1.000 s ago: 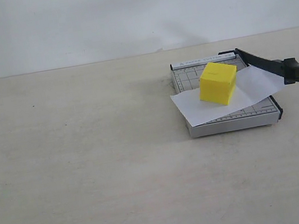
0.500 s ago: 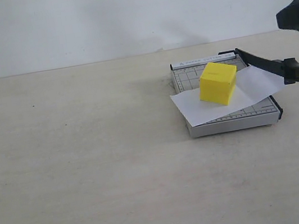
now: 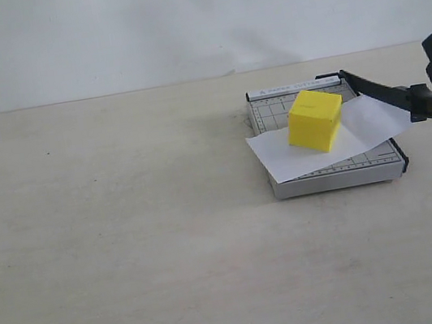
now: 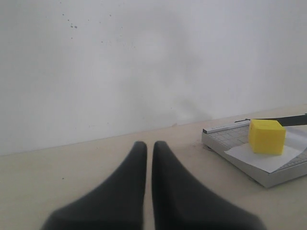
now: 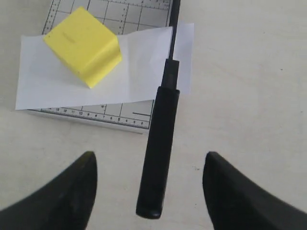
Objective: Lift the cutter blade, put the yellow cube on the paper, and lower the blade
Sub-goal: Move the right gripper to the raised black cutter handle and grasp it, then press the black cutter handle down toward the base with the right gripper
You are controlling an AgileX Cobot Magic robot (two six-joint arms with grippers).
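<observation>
Cutter blade [image 5: 160, 129] beneath right pincer [image 5: 149, 162]

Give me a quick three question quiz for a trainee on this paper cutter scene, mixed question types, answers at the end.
1. True or false: the cube sits on the paper.
2. Which is open? A left end effector, B right end effector, C both.
3. Fill in: the blade is ___, not lowered.
Key: 1 true; 2 B; 3 raised.
</observation>
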